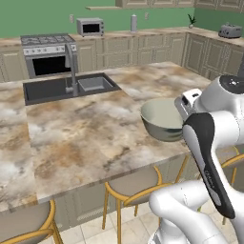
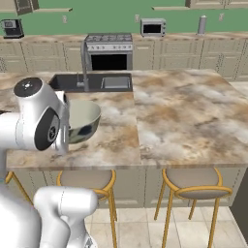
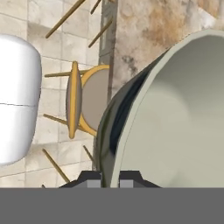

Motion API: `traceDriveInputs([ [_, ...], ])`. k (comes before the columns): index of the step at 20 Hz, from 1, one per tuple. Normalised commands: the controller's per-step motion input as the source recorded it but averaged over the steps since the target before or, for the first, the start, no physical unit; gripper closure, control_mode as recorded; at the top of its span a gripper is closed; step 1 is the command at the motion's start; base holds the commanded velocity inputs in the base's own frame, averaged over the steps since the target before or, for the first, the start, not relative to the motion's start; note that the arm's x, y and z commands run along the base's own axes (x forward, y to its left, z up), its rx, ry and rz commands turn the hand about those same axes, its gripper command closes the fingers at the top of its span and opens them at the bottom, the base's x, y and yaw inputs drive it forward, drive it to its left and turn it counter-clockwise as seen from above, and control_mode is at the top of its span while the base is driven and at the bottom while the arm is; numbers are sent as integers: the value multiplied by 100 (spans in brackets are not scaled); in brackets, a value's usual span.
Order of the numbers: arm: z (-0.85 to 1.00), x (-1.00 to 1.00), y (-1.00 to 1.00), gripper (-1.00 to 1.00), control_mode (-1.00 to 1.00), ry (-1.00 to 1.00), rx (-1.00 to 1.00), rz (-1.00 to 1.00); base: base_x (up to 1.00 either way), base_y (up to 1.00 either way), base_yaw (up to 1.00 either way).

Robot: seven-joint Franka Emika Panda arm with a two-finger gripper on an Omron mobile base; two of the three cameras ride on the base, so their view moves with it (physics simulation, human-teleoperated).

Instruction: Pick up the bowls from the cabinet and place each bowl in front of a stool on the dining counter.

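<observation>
Above the near edge of the dining counter [image 1: 86,138], the gripper [image 3: 110,178] pinches the rim of a bowl [image 1: 163,119], its cream inside holding nothing. A stool [image 2: 87,181] stands tucked below, another stool [image 2: 196,184] further right. Behind, the dark sink [image 1: 57,88] and steel tap [image 1: 72,66] stand well apart from the bowl.
</observation>
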Motion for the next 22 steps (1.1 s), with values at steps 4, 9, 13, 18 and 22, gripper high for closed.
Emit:
traceDriveInputs([
  [4,-19,86,0,100,-100,14,3,24,0,0,0],
  [9,-41,86,1,100,-100,17,0,19,0,0,0],
  [13,-41,73,0,100,-100,4,1,14,0,0,0],
  [18,-31,44,15,100,-100,2,1,6,0,0,0],
  [22,-41,50,10,100,-100,-1,5,3,0,0,0],
])
